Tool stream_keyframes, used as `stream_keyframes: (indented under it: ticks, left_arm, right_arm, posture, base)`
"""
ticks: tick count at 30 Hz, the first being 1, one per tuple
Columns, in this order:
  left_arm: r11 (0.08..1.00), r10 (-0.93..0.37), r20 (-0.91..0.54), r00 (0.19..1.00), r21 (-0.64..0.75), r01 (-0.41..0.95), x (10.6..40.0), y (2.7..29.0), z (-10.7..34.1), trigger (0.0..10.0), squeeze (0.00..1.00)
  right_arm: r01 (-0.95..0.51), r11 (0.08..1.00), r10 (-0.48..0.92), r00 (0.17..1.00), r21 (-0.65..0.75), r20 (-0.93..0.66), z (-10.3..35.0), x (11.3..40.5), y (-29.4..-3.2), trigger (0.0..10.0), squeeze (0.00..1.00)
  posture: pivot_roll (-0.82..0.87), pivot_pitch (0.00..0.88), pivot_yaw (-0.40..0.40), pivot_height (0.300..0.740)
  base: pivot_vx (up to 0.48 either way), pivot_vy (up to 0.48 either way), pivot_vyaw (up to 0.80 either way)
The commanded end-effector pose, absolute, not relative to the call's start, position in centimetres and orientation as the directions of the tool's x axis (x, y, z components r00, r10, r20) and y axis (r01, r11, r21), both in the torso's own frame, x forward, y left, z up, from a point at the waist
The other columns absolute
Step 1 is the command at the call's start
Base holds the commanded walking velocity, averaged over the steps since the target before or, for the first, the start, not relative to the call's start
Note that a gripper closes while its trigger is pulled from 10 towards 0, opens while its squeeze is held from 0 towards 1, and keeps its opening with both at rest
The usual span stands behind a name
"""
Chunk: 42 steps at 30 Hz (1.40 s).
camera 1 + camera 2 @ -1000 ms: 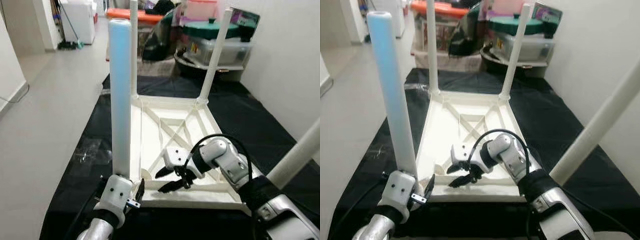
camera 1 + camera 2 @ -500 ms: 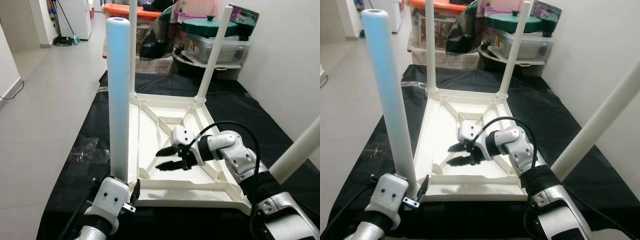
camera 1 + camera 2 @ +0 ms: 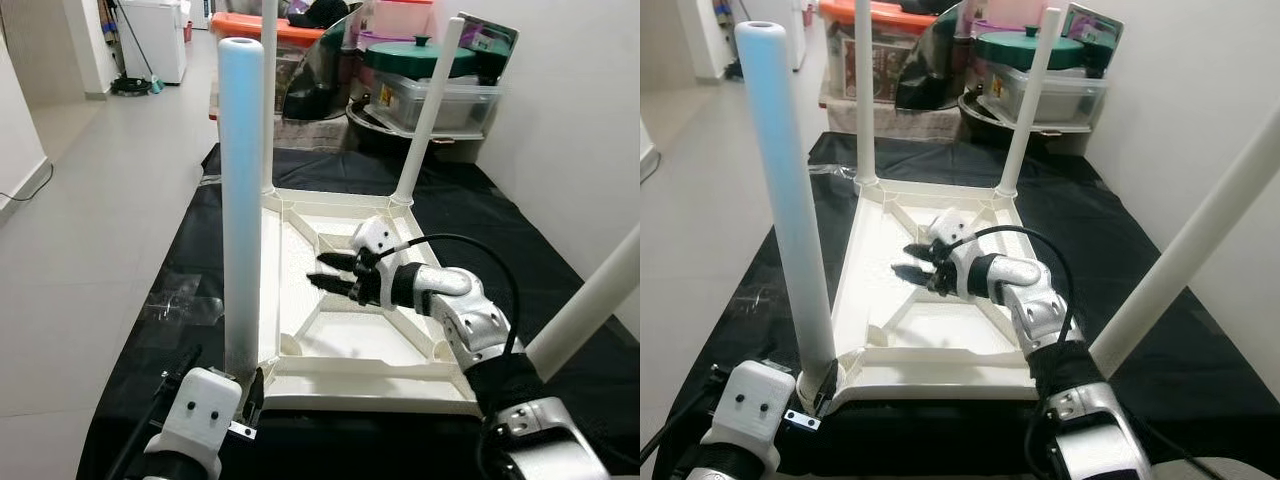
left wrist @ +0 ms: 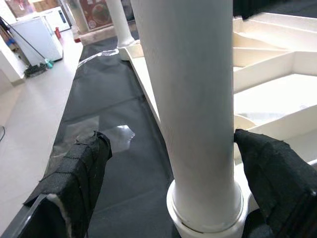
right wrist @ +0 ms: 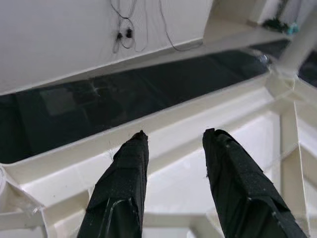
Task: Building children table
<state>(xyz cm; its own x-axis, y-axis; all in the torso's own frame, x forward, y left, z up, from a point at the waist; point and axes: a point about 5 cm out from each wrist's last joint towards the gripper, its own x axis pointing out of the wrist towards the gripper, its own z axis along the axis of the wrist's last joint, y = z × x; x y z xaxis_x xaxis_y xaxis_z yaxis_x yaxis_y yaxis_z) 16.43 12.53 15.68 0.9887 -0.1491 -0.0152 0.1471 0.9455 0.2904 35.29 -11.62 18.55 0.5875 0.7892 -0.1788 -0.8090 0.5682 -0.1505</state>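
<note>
- Left eye view: the upside-down white table [image 3: 350,340] lies on a black mat [image 3: 190,270], its ribbed underside facing up. The right gripper [image 3: 325,272] now hangs over the middle of the underside, farther from the robot than half a second ago, when it was nearer the front rib; its two black fingers are spread apart, grasping nothing. The near-left leg [image 3: 240,200] stands upright in its corner socket, with the left gripper [image 3: 225,385] at its base, lower in the picture than before.
- Right eye view: two far legs [image 3: 1026,100] stand in the far corners, as they did a second ago. A fourth white leg [image 3: 1185,260] slants up at the right, beside the right arm. Behind the mat sit clear storage bins [image 3: 1050,85] with a green lid, plus an orange-lidded box [image 3: 880,20]; no writing on them can be read (too small and blurred).
- Left wrist view: the left gripper's padded fingers [image 4: 74,173] sit on either side of the leg's base; the far pad touches the leg, the near one stands off from it, so whether it grips I cannot tell.
- Right wrist view: the spread fingers [image 5: 124,188] point at the table's rim wall, with the black mat, pale floor and a loose cable [image 5: 124,29] beyond.
</note>
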Motion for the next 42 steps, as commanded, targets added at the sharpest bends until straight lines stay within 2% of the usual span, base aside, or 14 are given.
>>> stream_keyframes:
  ticks: [1,10,15,18,20,23,30,33,37,38,42]
  left_arm:
    - [0.946,-0.14,-0.019,0.99,0.294,0.14,16.4,12.5,15.7,10.0,0.0]
    - [0.949,-0.125,-0.021,0.992,0.29,0.126,16.5,12.7,15.9,10.0,0.0]
    - [0.949,-0.121,-0.021,0.992,0.292,0.122,16.6,12.7,15.9,10.0,0.0]
    - [0.952,-0.117,-0.024,0.993,0.283,0.119,16.8,12.8,15.9,10.0,0.0]
    - [0.959,-0.109,-0.035,0.993,0.258,0.114,17.3,12.8,15.7,10.0,0.0]
    - [0.971,-0.094,-0.04,0.995,0.218,0.1,18.0,13.0,15.4,10.0,0.0]
    - [0.973,-0.122,-0.035,0.992,0.193,0.126,20.3,12.5,14.8,10.0,0.0]
    - [0.975,-0.134,-0.027,0.991,0.177,0.136,21.0,12.1,14.6,10.0,0.0]
    - [0.969,-0.171,-0.038,0.985,0.172,0.175,22.2,10.9,14.1,10.0,0.0]
    - [0.971,-0.179,-0.045,0.983,0.153,0.183,22.9,10.5,13.8,10.0,0.0]
    - [0.977,-0.178,-0.076,0.981,0.109,0.185,22.9,10.2,13.2,10.0,0.0]
  right_arm:
    - [-0.786,0.606,0.77,0.618,-0.123,-0.157,18.4,35.3,-12.1,10.0,0.0]
    - [-0.663,0.744,0.662,0.748,-0.079,-0.045,19.2,36.1,-12.3,10.0,0.0]
    - [-0.621,0.782,0.62,0.784,-0.062,-0.029,19.0,36.0,-12.3,10.0,0.0]
    - [-0.576,0.815,0.575,0.817,-0.058,-0.046,18.5,35.9,-12.3,10.0,0.0]
    - [-0.481,0.877,0.479,0.876,-0.026,-0.058,17.9,35.7,-12.5,10.0,0.0]
    - [-0.403,0.915,0.404,0.915,0.029,-0.018,17.2,35.1,-12.6,10.0,0.0]
    - [-0.428,0.904,0.428,0.903,-0.001,-0.05,14.4,31.3,-11.5,10.0,0.0]
    - [-0.411,0.911,0.412,0.91,0.035,-0.039,13.8,30.1,-11.1,10.0,0.0]
    - [-0.451,0.892,0.452,0.891,0.037,-0.032,13.1,28.3,-9.7,10.0,0.0]
    - [-0.462,0.887,0.462,0.887,-0.007,0.002,13.2,27.4,-9.1,10.0,0.0]
    - [-0.454,0.891,0.454,0.891,0.006,-0.005,12.9,26.9,-8.9,10.0,0.0]
  posture:
    - [0.19,0.0,-0.117,0.74]
    - [0.2,0.0,-0.114,0.74]
    - [0.2,0.0,-0.113,0.74]
    - [0.19,0.0,-0.11,0.74]
    - [0.19,0.0,-0.107,0.74]
    - [0.19,0.0,-0.103,0.74]
    - [0.18,0.0,-0.093,0.74]
    - [0.17,0.0,-0.092,0.74]
    - [0.16,0.0,-0.092,0.74]
    - [0.16,0.0,-0.084,0.74]
    - [0.15,0.0,-0.086,0.74]
  base:
    - [-0.311,0.0,0.0]
    - [-0.461,0.0,0.0]
    - [-0.48,0.0,0.0]
    - [0.0,0.0,0.0]
    - [0.0,0.0,0.0]
    - [0.0,0.0,0.0]
    - [0.0,0.0,0.0]
    - [0.0,0.0,0.0]
    - [0.0,0.0,0.0]
    - [0.0,0.0,0.0]
    - [0.0,0.0,0.0]
